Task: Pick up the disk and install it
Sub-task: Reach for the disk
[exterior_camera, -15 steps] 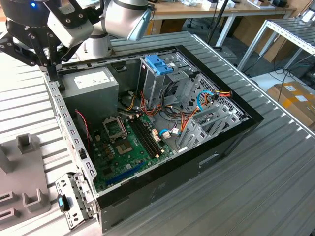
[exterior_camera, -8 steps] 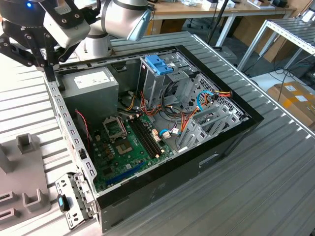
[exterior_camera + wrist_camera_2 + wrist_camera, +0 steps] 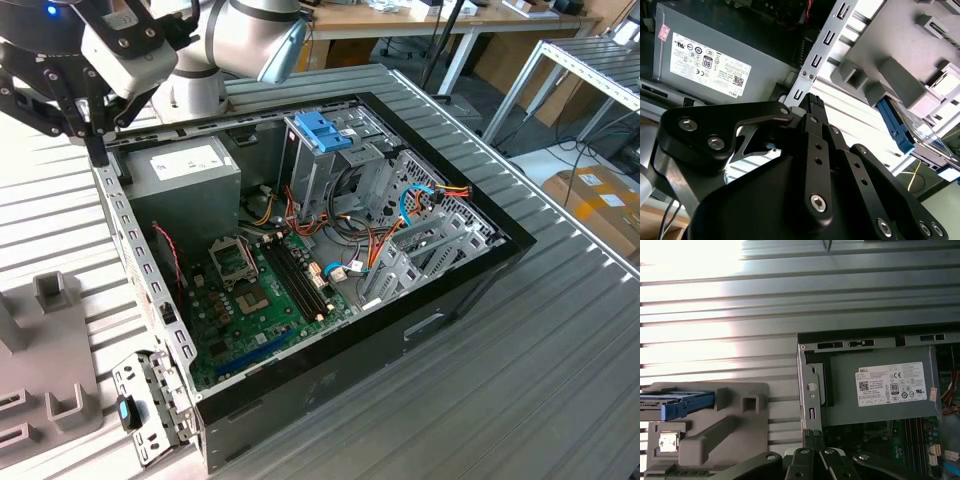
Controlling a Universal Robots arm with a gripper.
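Note:
The disk (image 3: 673,404) lies in a grey moulded holder (image 3: 715,440) on the table beside the open computer case, with its blue side rail toward the camera. In the second wrist view the disk (image 3: 896,126) shows as a blue rail with a shiny face at the holder's edge. My gripper (image 3: 97,148) hangs above the case's metal rim, near the corner by the power supply. Its black fingers (image 3: 812,102) are pressed together with nothing between them. The gripper (image 3: 812,439) stands between the holder and the case, apart from the disk.
The open case (image 3: 430,320) holds a grey power-supply box (image 3: 185,172), a motherboard (image 3: 250,290), loose cables and a metal drive cage with a blue handle (image 3: 322,130). A grey holder (image 3: 45,340) sits at the exterior view's left. Ribbed metal table (image 3: 520,400) surrounds the case.

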